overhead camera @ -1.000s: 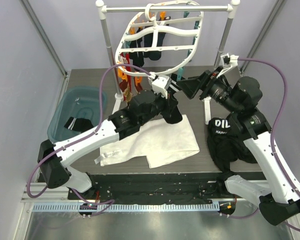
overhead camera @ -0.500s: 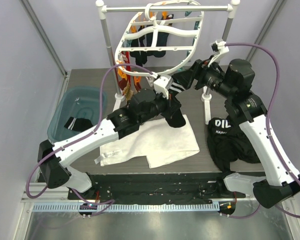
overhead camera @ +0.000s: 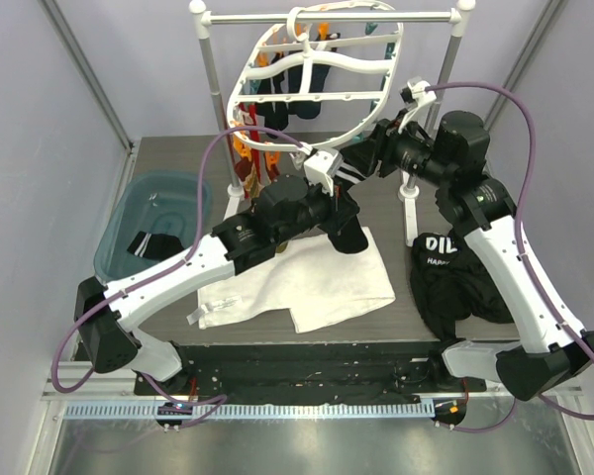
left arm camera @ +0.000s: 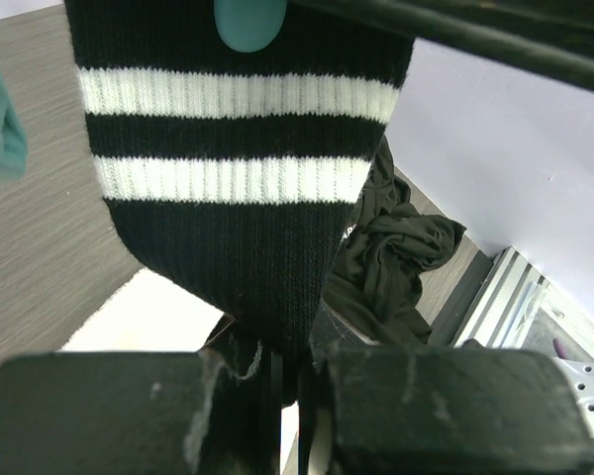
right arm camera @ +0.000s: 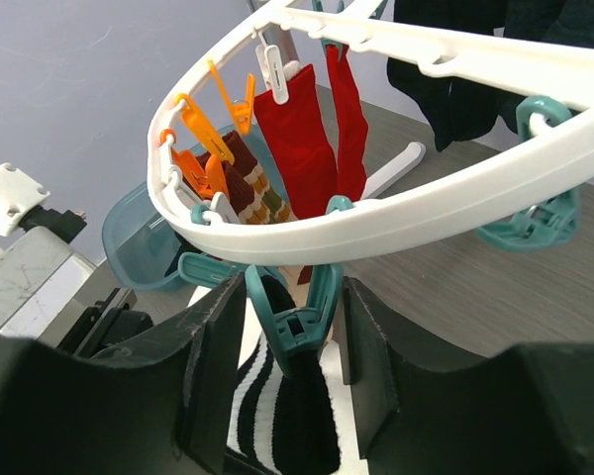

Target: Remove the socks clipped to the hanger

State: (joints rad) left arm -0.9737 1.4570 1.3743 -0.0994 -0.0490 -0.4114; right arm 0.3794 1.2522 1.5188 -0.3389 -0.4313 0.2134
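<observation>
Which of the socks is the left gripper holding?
The black sock with two white cuff stripes, hanging from a teal clip; the left gripper pinches it around the middle. The red socks hang untouched.

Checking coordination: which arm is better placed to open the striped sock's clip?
Right: the right claw, open, straddles the teal clip holding the striped sock; the left claw is shut on that sock lower down.

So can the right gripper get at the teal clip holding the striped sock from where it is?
Probably yes. The right gripper is open with the teal clip between its fingers, just under the rim of the hanger, nothing in between. The left gripper pinches the striped sock lower down, clear of the clip.
</observation>
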